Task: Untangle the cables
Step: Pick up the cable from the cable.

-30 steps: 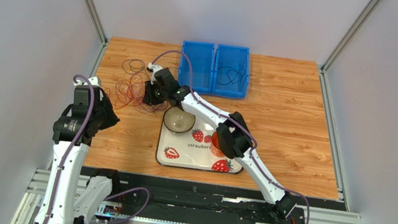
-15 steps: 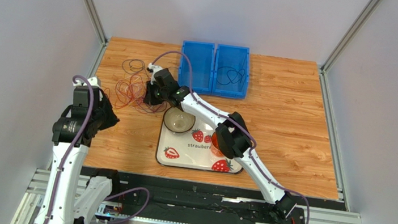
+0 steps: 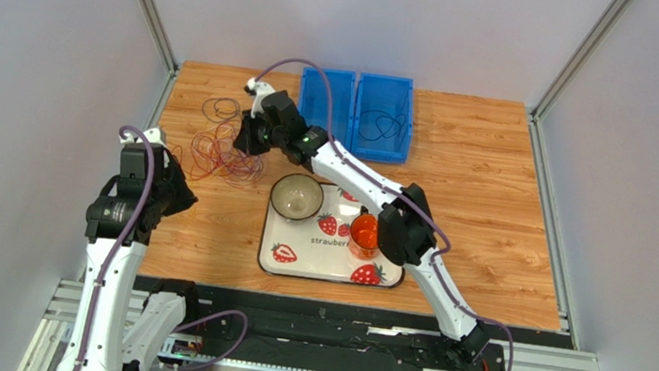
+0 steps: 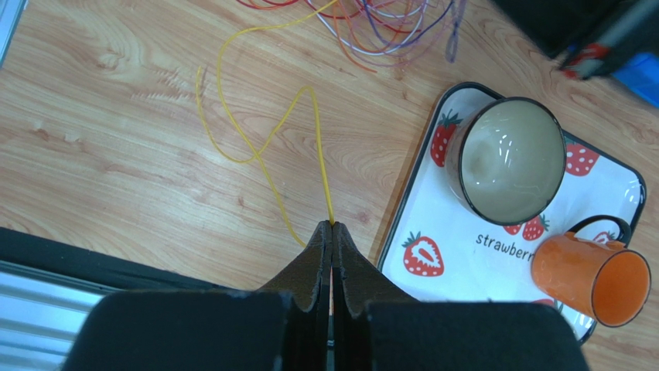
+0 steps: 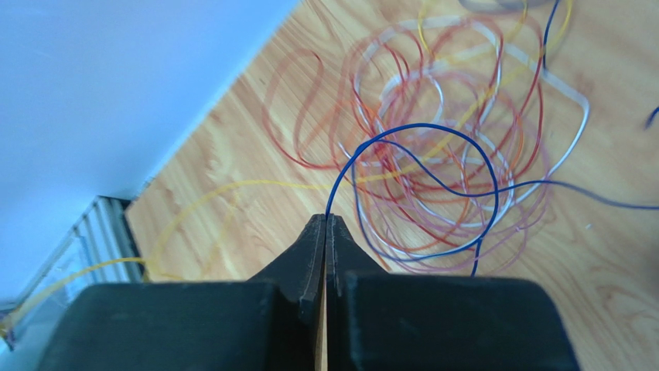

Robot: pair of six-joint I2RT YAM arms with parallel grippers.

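The right gripper [image 5: 325,222] is pinching a thin blue wire [image 5: 486,162] at its very fingertips, jaws pressed tight together on it. It is hanging just beside the tangle of cables [image 5: 433,193], a heap of red, orange and white loops lying on the wooden table [image 3: 472,212] near the left wall. The blue strand is looping out over that heap, and I take it the gripper is gripping one spot so the strand can be drawn clear of the rest.

The left gripper [image 4: 332,232] is clamping a yellow wire [image 4: 320,154] the same way, nearer the front edge. The yellow is trailing in slack bends across the wood toward the heap, probably anchored there so the pile is not dragged along.

The strawberry tray [image 3: 315,259], carrying a bowl [image 4: 507,158] and an orange mug [image 4: 592,274], is sitting near the tangle, where a pulled wire might snag. At the far edge the blue bins [image 3: 327,100] are waiting, one holding a dark wire [image 3: 383,126], seemingly for freed strands.
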